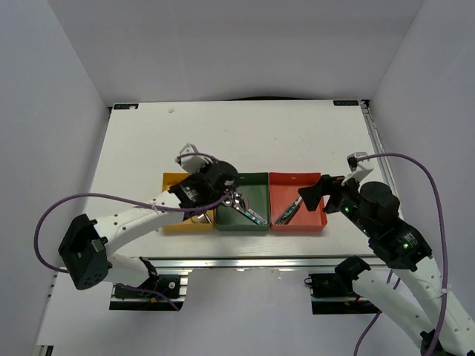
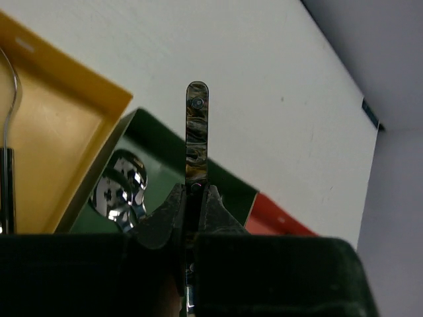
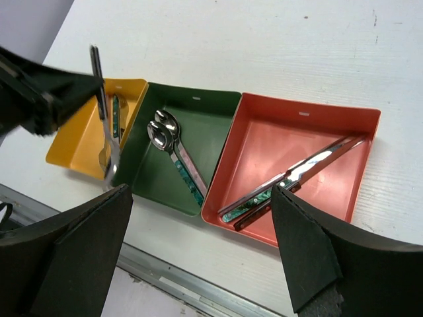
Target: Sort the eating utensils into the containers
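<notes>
Three trays stand in a row: yellow [image 1: 178, 222], green [image 1: 256, 185] and red [image 1: 308, 219]. My left gripper [image 2: 195, 191] is shut on a utensil [image 2: 197, 125] with a dark patterned handle. The handle points up and the silver head [image 3: 111, 162] hangs down over the edge between the yellow tray [image 3: 73, 148] and the green tray [image 3: 211, 115]. Two spoons [image 3: 168, 142] lie in the green tray and knives [image 3: 297, 175] in the red tray [image 3: 264, 132]. A teal-handled utensil [image 3: 115, 119] lies in the yellow tray. My right gripper [image 3: 201, 198] hangs open and empty over the right edge of the red tray.
The trays sit near the front edge of the white table [image 1: 245, 133]. A metal rail [image 1: 237, 261] runs below that edge. White walls close in the back and both sides. Purple cables [image 1: 415, 170] trail from both arms.
</notes>
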Controlling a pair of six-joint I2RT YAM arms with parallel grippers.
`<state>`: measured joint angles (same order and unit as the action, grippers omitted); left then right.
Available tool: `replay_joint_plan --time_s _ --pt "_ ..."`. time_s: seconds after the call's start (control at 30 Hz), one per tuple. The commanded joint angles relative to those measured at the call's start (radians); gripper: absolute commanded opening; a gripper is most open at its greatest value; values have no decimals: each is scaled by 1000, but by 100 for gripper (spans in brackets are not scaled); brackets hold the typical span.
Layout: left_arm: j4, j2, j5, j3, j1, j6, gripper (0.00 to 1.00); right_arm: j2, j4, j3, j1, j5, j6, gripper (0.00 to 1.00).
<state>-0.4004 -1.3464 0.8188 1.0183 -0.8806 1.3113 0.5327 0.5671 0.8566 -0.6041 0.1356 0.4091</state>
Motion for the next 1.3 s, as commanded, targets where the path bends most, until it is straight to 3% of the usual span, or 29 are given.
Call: replay_joint_plan --time_s 0.0,0.13,0.53,0.63,0.67,0.77,0.87,1.0,1.07,1.17,1.23,1.27 --pt "-8 -6 120 -21 -83 137 0 -11 10 7 1 18 -6 89" --pt "-72 -121 140 37 -155 172 0 -19 -1 -17 1 -5 7 89" --pt "-29 -279 132 60 -162 240 1 -43 19 -50 3 -25 20 89" --pt "-15 -310 126 78 -162 233 13 -50 25 -56 1 -25 19 89" --pt "-9 -316 119 78 -162 233 30 -51 27 -56 1 -25 16 89" --pt "8 -330 97 78 -162 230 55 -54 34 -50 1 -24 8 89" --pt "-3 -320 97 88 -162 235 66 -54 33 -45 1 -22 0 89" --pt "-18 -262 124 105 -162 192 70 -46 34 -31 1 -18 -7 89" --pt "-21 -228 158 123 -162 80 70 -42 42 -16 1 1 -16 89" --pt "-43 -172 200 179 -149 -186 80 -37 97 30 1 88 -30 89" --pt "-210 -148 259 221 -130 -254 98 -33 154 76 3 172 -42 89" --pt "-245 -131 302 221 -123 -285 98 -31 169 88 1 197 -46 89"
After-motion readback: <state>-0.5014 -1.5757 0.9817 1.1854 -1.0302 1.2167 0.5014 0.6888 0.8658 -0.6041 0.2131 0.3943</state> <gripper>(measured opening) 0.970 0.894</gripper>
